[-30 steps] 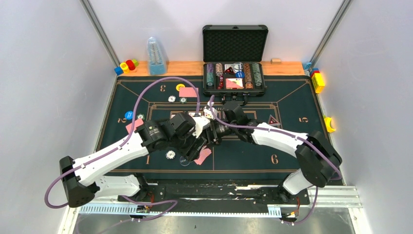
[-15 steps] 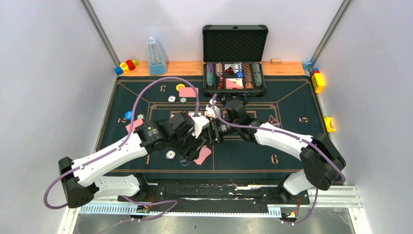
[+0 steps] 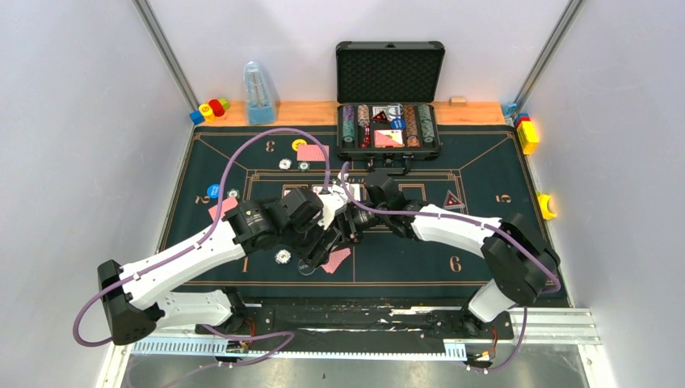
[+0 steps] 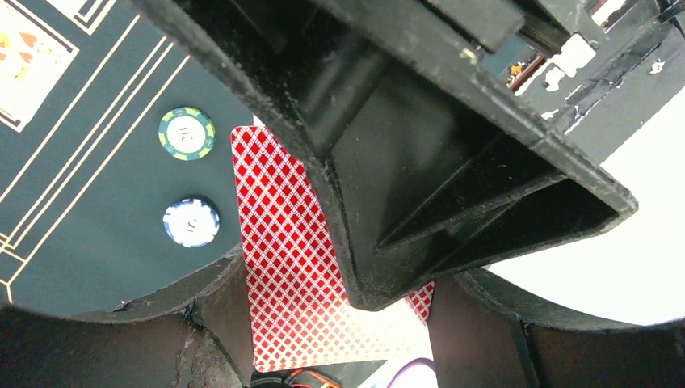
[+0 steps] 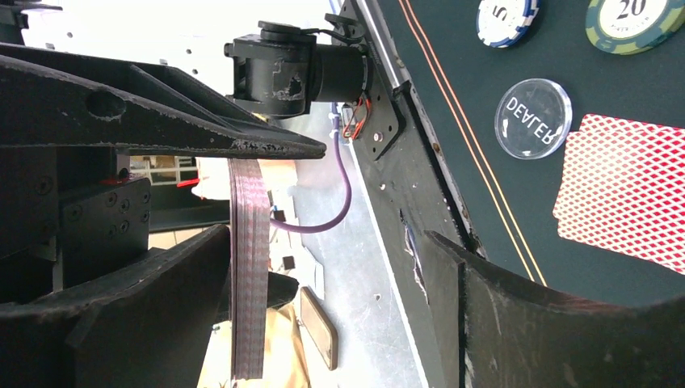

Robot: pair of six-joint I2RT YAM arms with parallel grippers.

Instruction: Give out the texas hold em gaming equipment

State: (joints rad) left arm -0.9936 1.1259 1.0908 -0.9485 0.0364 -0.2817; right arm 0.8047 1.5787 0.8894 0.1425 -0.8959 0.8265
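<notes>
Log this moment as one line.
stage: card pickup mid-table | left fingers: clamped on card stack | right fingers: open, close to stack | on felt nearby: two overlapping cards, dealer button

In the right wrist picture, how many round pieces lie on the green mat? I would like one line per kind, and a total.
Blue-and-white chip: 1
Green chip: 1
Dealer button: 1
Total: 3
</notes>
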